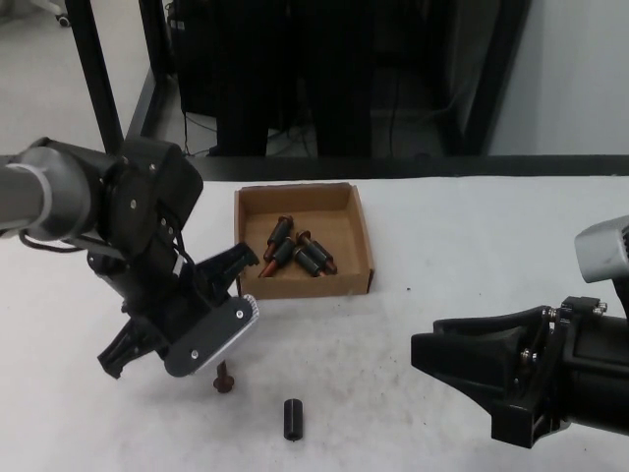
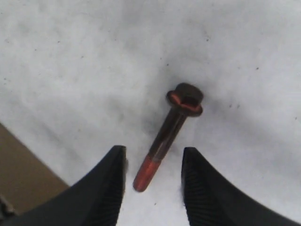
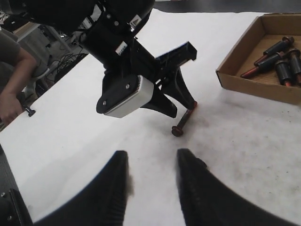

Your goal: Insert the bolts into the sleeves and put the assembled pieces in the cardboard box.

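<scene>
A reddish-brown bolt (image 2: 171, 129) lies flat on the white bench, its threaded tip between the open fingers of my left gripper (image 2: 154, 153). In the high view that gripper (image 1: 221, 360) hangs just over the bolt (image 1: 224, 378), and a black sleeve (image 1: 293, 418) lies on the bench a little to its right and nearer. The cardboard box (image 1: 314, 282) behind them holds several assembled pieces (image 1: 295, 251). My right gripper (image 3: 150, 157) is open and empty, well above the bench, facing the bolt (image 3: 184, 121) and the left gripper (image 3: 181, 104).
The box (image 3: 254, 87) stands at mid-bench toward the back. The right arm (image 1: 531, 379) takes up the near right corner. Bare white bench lies between the two arms and to the right of the box.
</scene>
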